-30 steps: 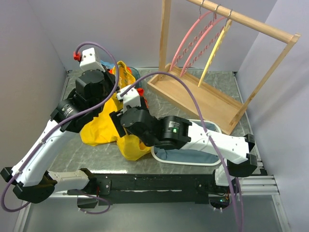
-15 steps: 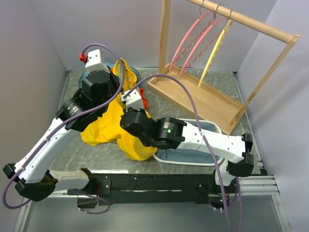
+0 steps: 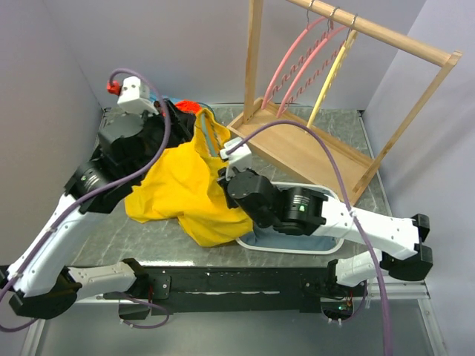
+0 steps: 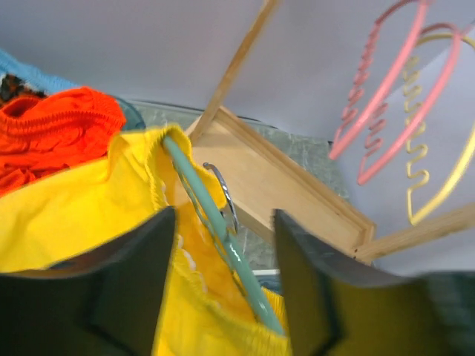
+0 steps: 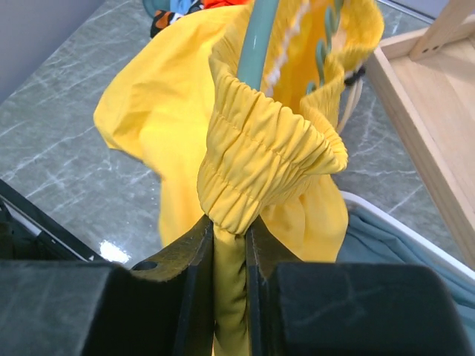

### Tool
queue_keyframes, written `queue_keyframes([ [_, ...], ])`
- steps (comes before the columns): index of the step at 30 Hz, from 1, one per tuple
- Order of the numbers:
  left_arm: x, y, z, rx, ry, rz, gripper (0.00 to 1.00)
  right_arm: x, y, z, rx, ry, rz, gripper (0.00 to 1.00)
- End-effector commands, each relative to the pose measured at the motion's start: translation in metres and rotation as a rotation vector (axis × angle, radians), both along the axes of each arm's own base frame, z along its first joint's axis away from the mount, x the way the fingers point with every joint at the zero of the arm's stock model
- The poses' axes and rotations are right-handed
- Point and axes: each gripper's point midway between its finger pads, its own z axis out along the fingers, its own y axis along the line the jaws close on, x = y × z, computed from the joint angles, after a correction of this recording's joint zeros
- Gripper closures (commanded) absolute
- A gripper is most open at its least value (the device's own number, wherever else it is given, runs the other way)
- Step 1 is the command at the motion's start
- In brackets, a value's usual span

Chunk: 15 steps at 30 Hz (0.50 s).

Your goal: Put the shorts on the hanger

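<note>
Right gripper (image 5: pixel 230 222) pinches the elastic waistband of the soft bright yellow shorts (image 3: pixel 185 193) so it sits threaded over the teal-green arched plastic hanger (image 4: pixel 193 185). Left gripper (image 4: pixel 223 219): fingers spread, flanking the hanger, gripping nothing.

Bright, even light is given from overhead, and only soft shadows are cast. A small white glare is seen on the polished bench (image 5: pixel 74 111) in the right wrist view. The left end effector (image 4: pixel 223 222) is rendered dark and blurred, close to the lens.
</note>
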Motion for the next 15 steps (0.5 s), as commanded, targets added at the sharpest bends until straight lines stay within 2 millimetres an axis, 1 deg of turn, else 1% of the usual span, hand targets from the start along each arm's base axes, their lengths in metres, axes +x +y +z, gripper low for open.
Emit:
queue_keyframes([
  [1,-0.028,-0.003,0.048,-0.067,-0.12,-0.14,0.25,0.003,-0.018,0.053,0.187,-0.079,-0.017,1.0],
  [2,-0.033,-0.004,0.051,-0.069,-0.128,-0.165,0.23,0.0,-0.019,0.052,0.198,-0.071,-0.005,1.0],
  [4,-0.04,-0.006,0.051,-0.066,-0.135,-0.199,0.18,-0.005,-0.025,0.063,0.246,-0.071,0.013,1.0],
  [5,-0.045,-0.002,0.056,-0.077,-0.149,-0.203,0.17,-0.008,-0.027,0.061,0.257,-0.067,0.024,1.0],
  [6,-0.048,0.0,0.057,-0.081,-0.154,-0.209,0.17,-0.013,-0.033,0.071,0.299,-0.07,0.045,1.0],
  [8,-0.056,0.008,0.061,-0.1,-0.18,-0.204,0.16,-0.016,-0.039,0.072,0.339,-0.074,0.055,1.0],
  [9,-0.058,0.011,0.062,-0.111,-0.184,-0.196,0.15,-0.021,-0.049,0.081,0.379,-0.081,0.061,1.0],
  [10,-0.061,0.018,0.061,-0.119,-0.19,-0.181,0.15,-0.022,-0.052,0.079,0.389,-0.079,0.063,1.0],
  [11,-0.063,0.02,0.062,-0.133,-0.193,-0.174,0.16,-0.023,-0.057,0.082,0.409,-0.076,0.058,1.0],
  [12,-0.064,0.023,0.062,-0.138,-0.194,-0.167,0.16,-0.027,-0.067,0.089,0.439,-0.079,0.06,1.0],
  [14,-0.066,0.029,0.06,-0.153,-0.196,-0.145,0.17,-0.031,-0.079,0.093,0.458,-0.067,0.051,1.0],
  [15,-0.066,0.031,0.061,-0.16,-0.201,-0.139,0.18,-0.034,-0.091,0.1,0.486,-0.068,0.05,1.0],
])
